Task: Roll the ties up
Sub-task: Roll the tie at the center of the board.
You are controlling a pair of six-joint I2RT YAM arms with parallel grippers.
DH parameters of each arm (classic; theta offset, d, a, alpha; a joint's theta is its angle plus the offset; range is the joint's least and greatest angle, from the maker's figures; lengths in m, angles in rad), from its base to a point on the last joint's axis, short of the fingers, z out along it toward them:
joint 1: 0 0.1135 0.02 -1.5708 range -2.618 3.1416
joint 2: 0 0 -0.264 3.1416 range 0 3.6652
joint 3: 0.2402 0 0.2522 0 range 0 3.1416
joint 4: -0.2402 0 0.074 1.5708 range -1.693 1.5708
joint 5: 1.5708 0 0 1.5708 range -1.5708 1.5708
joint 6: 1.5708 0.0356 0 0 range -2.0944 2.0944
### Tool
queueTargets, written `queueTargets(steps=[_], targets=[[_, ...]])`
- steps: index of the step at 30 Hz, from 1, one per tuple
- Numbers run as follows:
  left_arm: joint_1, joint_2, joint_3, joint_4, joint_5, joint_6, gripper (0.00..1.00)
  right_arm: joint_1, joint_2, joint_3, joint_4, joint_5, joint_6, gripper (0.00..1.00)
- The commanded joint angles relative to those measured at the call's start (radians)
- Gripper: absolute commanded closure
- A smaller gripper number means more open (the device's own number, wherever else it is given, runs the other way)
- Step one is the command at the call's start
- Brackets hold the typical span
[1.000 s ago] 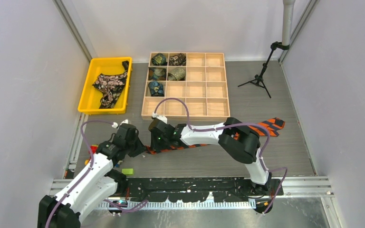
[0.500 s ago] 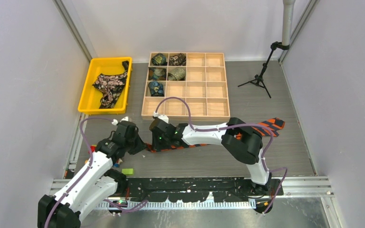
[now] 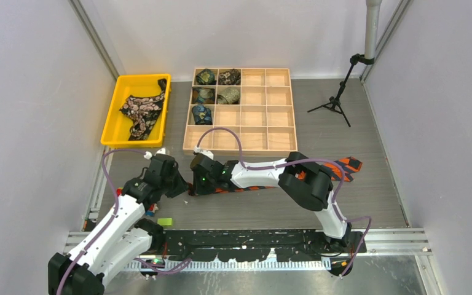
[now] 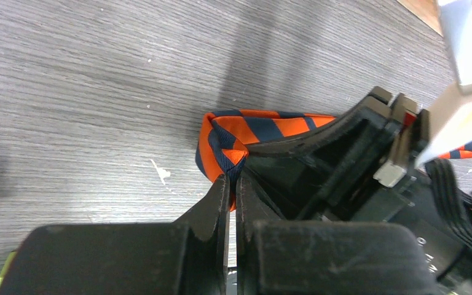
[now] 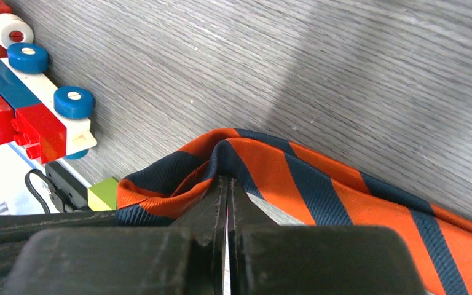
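Note:
An orange-and-navy striped tie (image 3: 295,180) lies across the table, its wide end (image 3: 349,165) at the right. Its narrow end is folded over between the two grippers, near the table's left front. My left gripper (image 3: 183,184) is shut on that folded end; in the left wrist view the jaw tips (image 4: 231,179) pinch the fabric (image 4: 252,126). My right gripper (image 3: 196,184) faces it from the right, shut on a fold of the same tie (image 5: 319,184) at its tips (image 5: 226,182). A black floral tie (image 3: 140,110) lies in the yellow bin (image 3: 112,120).
A wooden grid box (image 3: 264,117) behind the arms holds several rolled ties (image 3: 206,77) in its left cells. Toy blocks (image 5: 31,117) sit by the left gripper, and a green block (image 3: 165,221) lies near the front edge. A small tripod (image 3: 335,101) stands at the back right.
The right gripper's jaws have closed on the tie fold. The left gripper rose slightly, the right one shifted slightly left, and the tie's wide end slid left.

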State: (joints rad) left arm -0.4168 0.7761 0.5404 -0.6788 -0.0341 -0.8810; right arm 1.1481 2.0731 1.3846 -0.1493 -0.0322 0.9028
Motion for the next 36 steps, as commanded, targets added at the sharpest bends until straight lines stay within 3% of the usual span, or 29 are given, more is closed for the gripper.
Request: queueTargets(steps=[1, 16, 36], targets=[[0.003, 0.005, 0.030, 0.008, -0.004, 0.012, 1.00, 0.004, 0.008, 0.041, 0.039, -0.021, 0.002, 0.98], [0.004, 0.060, -0.011, 0.071, 0.014, 0.018, 1.00, -0.008, -0.072, 0.005, -0.007, 0.005, -0.027, 1.00], [0.003, 0.186, -0.045, 0.213, 0.103, 0.006, 1.00, -0.021, -0.335, -0.156, -0.116, 0.168, -0.069, 1.00]])
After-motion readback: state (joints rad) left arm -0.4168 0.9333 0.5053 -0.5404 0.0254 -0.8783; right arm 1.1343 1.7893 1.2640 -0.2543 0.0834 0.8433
